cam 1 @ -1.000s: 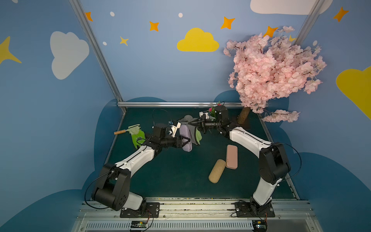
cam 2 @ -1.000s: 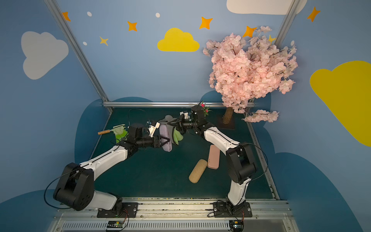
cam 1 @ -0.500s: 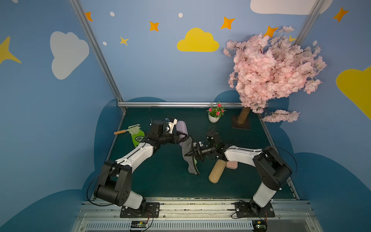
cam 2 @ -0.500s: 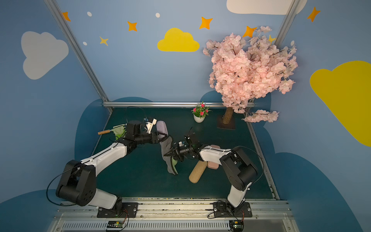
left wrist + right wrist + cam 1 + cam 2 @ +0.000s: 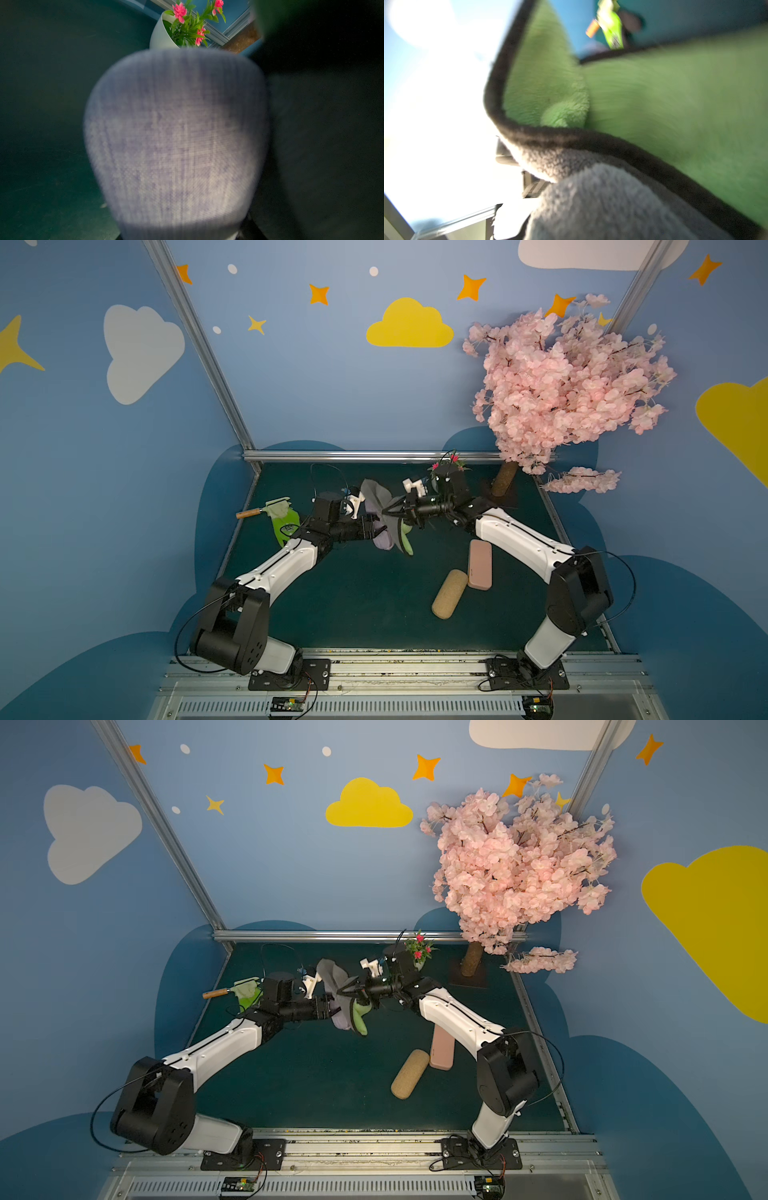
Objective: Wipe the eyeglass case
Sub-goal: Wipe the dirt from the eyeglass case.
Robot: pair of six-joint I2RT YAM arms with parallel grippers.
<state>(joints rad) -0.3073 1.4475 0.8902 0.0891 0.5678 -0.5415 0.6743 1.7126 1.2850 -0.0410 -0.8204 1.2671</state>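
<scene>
step: wipe, mid-air | left gripper (image 5: 374,533) clamped on lavender eyeglass case (image 5: 176,135) | right gripper (image 5: 385,512) pinched shut on grey-green cloth (image 5: 374,494), apparently draped against case | next: 1 stroke along case, likely needs firm contact

No legible text, brand or number appears in any view; the print on the green packet (image 5: 286,523) is too small to read.
</scene>
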